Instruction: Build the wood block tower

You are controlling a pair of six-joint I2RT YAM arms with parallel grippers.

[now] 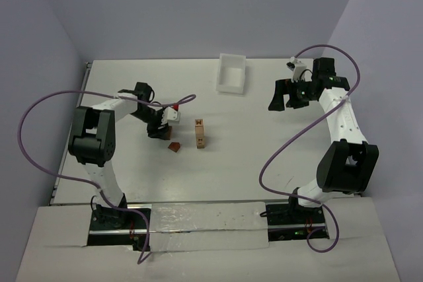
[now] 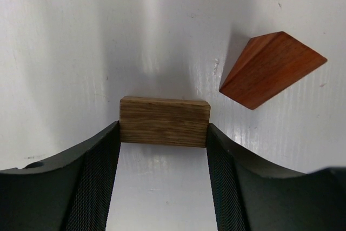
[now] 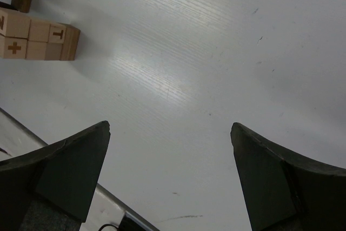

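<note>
A brown wooden block [image 2: 164,121] lies on the white table, and my left gripper [image 2: 164,129] is shut on it, one mesh pad against each end. In the top view the left gripper [image 1: 158,130] hides part of this block. A reddish-brown wedge [image 2: 270,68] rests just to the right, also seen as the wedge [image 1: 174,145] from above. The wood block tower [image 1: 201,133] is a narrow tan column of lettered blocks beside it; the tower [image 3: 38,39] shows at the right wrist view's upper left. My right gripper [image 1: 285,100] hangs open and empty, far right; its jaws [image 3: 170,127] frame bare table.
A white rectangular tray [image 1: 231,72] sits at the back centre of the table. Purple cables loop from both arms. Walls close in the table on the left, back and right.
</note>
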